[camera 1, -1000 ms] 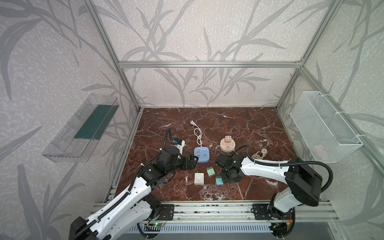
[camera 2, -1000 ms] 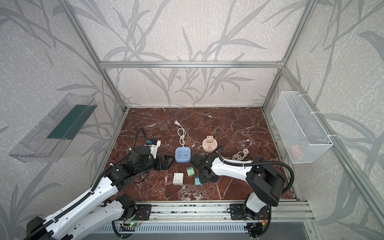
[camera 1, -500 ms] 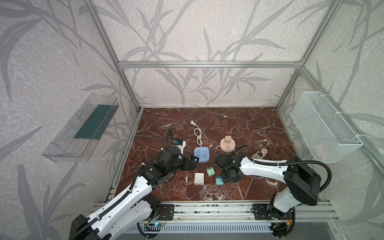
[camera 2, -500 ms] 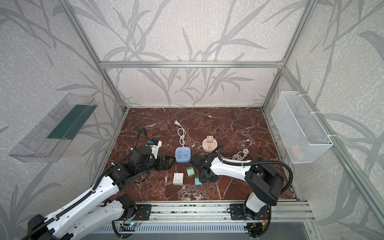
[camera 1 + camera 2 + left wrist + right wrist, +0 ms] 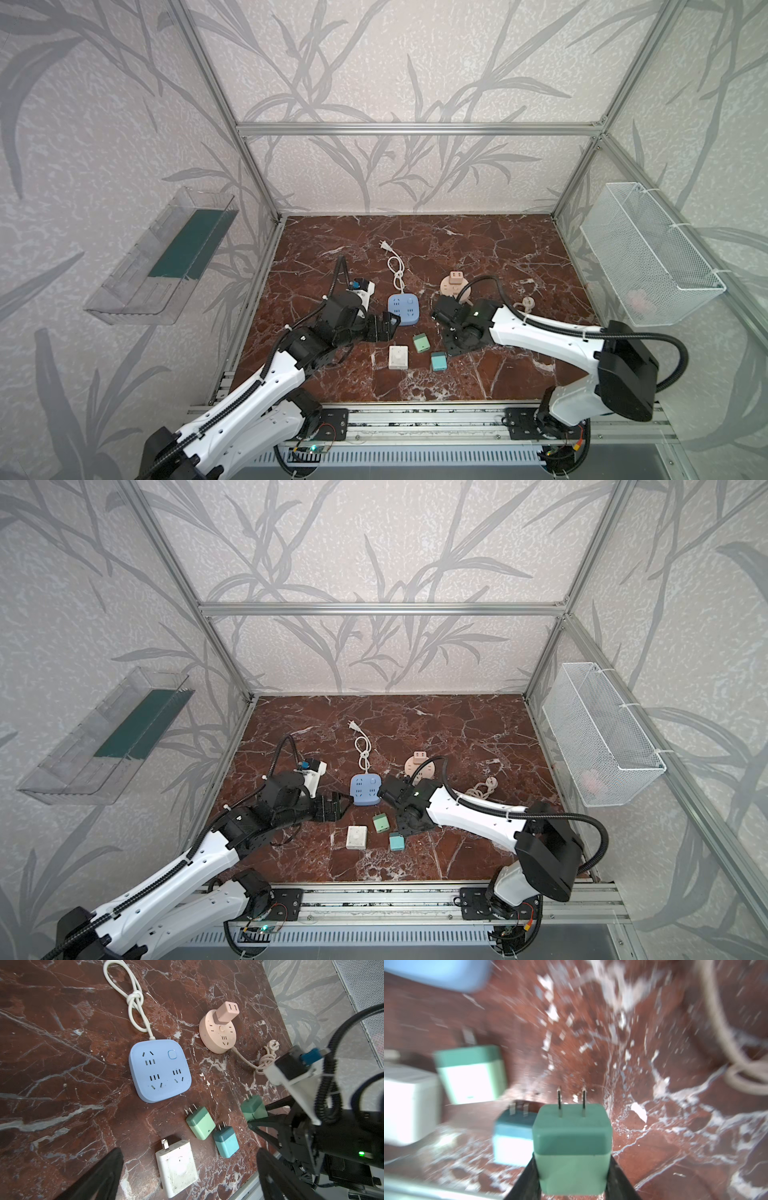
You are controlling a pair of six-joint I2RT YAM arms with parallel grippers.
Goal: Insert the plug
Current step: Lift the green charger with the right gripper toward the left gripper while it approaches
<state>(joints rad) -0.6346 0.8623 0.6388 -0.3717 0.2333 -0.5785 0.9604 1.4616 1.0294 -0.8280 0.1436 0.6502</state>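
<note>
Right gripper (image 5: 572,1154) closed on the green plug (image 5: 572,1142), one black finger (image 5: 527,1180) on each flat side near its paler back end. Both prongs point away from the wrist camera, out over the red marble surface (image 5: 478,249). Background in that view is smeared. The plug is clear of the surface. In both top views the plug is hidden under the right gripper's body, lower centre of the frame, below the pink round socket (image 5: 449,287) and just right of the loose plugs. A pink adapter (image 5: 226,1012) stands plugged into that socket near its rim, and its tan cord (image 5: 265,1061) lies knotted beside it. Blue power strip (image 5: 403,309) lies flat at centre frame, socket face up. Its white cord (image 5: 136,998) is knotted in a loop and runs toward the upper frame in both top views. Below the strip three pieces lie loose, prongs toward it: mint plug (image 5: 421,343), teal plug (image 5: 438,361) close beside it, white charger (image 5: 398,356) to their left. Left gripper (image 5: 386,326) spread wide, nothing between its fingers, held high and just beside the strip's lower left corner; not touching it. Wire basket (image 5: 648,257) hangs on the right wall, clear shelf (image 5: 162,257) on the left.
</note>
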